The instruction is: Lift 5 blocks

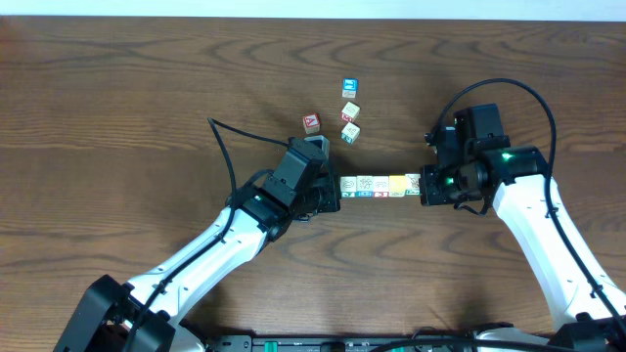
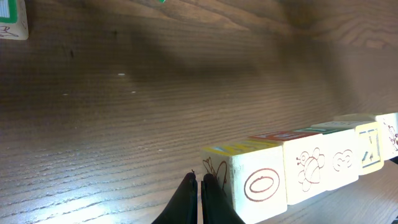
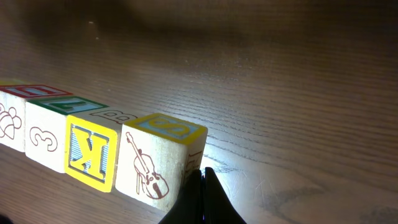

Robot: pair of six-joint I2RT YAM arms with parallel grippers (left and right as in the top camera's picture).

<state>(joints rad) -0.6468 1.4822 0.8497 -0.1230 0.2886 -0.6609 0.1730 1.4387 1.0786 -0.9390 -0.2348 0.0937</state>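
Jaws together, your left gripper (image 2: 199, 182) and right gripper (image 3: 203, 177) bracket the row of blocks (image 1: 380, 185) mid-frame; next, squeeze inward and lift both evenly

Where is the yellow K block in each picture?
Overhead: yellow block mid-table, fourth from the left gripper.
Left wrist: at the right edge, fourth along.
Right wrist: lower left, second from the right gripper.
Shared landmark: the block with a 3 right beside it.
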